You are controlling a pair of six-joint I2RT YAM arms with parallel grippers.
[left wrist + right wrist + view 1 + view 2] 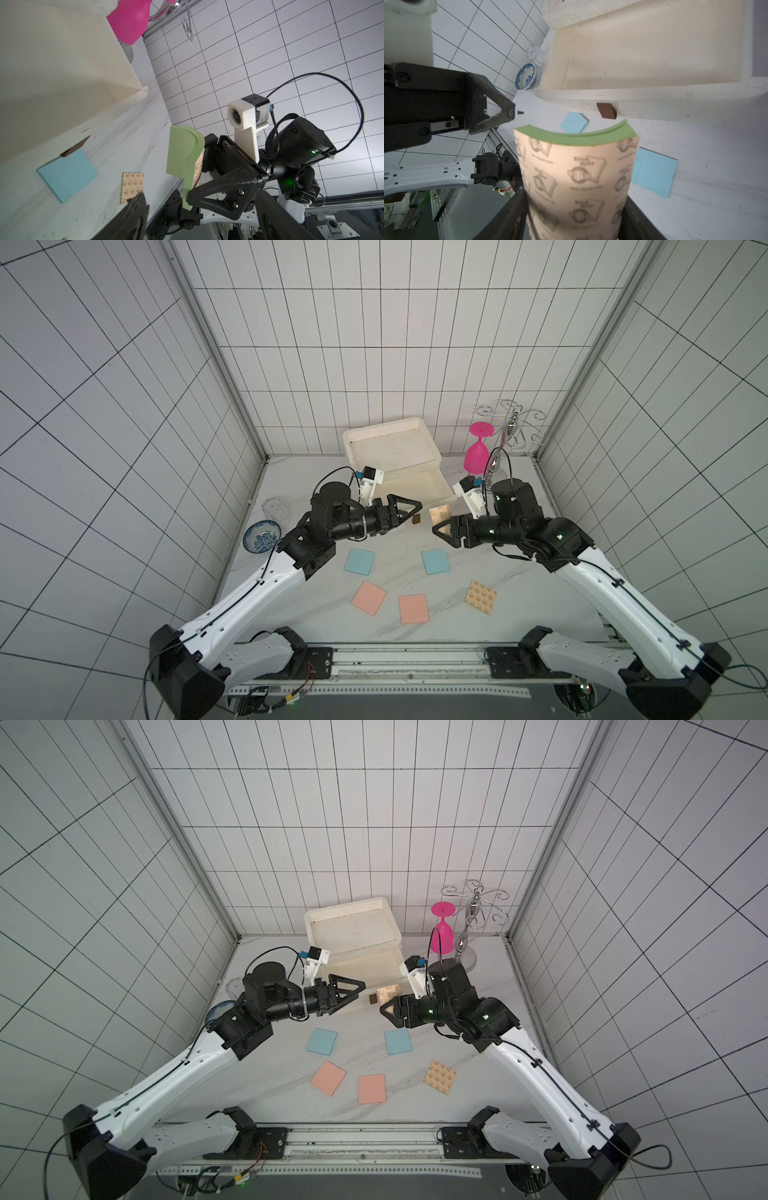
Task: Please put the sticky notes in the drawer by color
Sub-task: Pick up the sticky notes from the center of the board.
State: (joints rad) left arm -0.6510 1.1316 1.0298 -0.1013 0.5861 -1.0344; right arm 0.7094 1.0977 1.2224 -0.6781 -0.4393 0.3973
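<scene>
The cream drawer [428, 435] chest stands at the back, with one drawer [654, 104] pulled out; its inside looks bare and its brown tab handle [417, 521] faces me. My right gripper [438, 523] is shut on a green sticky note pad [577, 176] with a tan patterned backing, bent, just in front of the handle. My left gripper [413, 511] hangs open beside the drawer front, holding nothing. Five sticky notes lie on the table: two blue [359, 561] [436, 561], two pink [369, 598] [413, 608], one green with its tan [481, 596] backing up.
A pink goblet [478, 454] stands upside down beside a chrome wire rack [511, 427] at the back right. A blue-patterned bowl [262, 536] and a clear glass [275, 508] sit at the table's left edge. Tiled walls close in three sides.
</scene>
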